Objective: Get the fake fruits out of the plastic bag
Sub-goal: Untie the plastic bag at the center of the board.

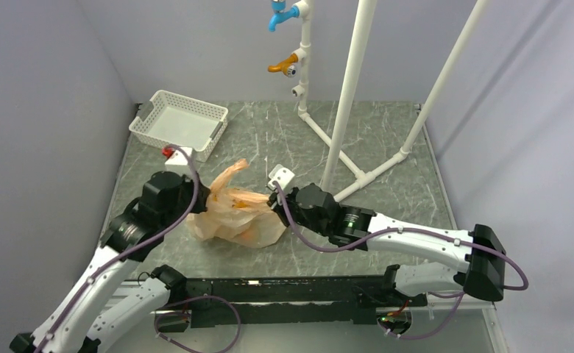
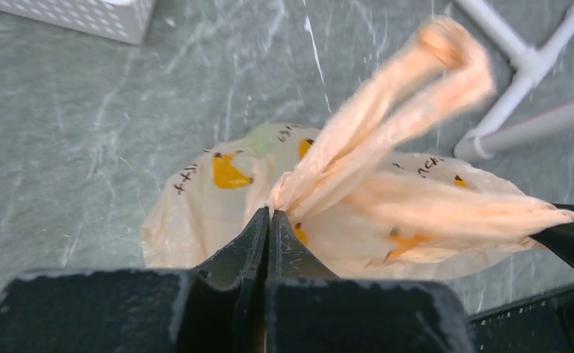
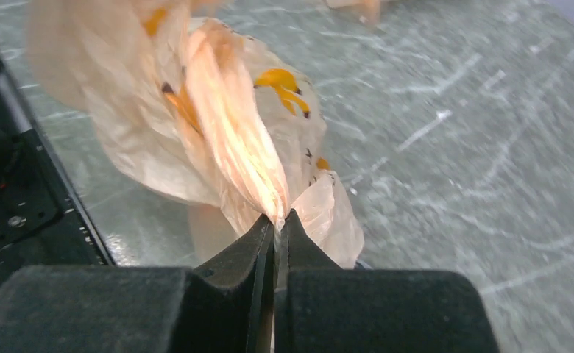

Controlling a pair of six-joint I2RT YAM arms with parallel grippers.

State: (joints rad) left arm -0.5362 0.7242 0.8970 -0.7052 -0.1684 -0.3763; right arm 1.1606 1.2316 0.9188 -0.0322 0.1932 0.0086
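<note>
Near the middle of the grey marbled table [image 1: 387, 140], the thin, crinkled, pale peach plastic bag [image 1: 234, 218] lay bunched. The left gripper [image 2: 269, 215] had its jaws pinched shut on the film at the bag's 9 o'clock side, and the right gripper [image 3: 277, 219] likewise at 3 o'clock (a faint green patch [image 2: 264, 140] showed through the film).

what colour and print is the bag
The bag is translucent pale peach with orange-yellow shapes and small black marks; clearest from the left wrist.
</note>
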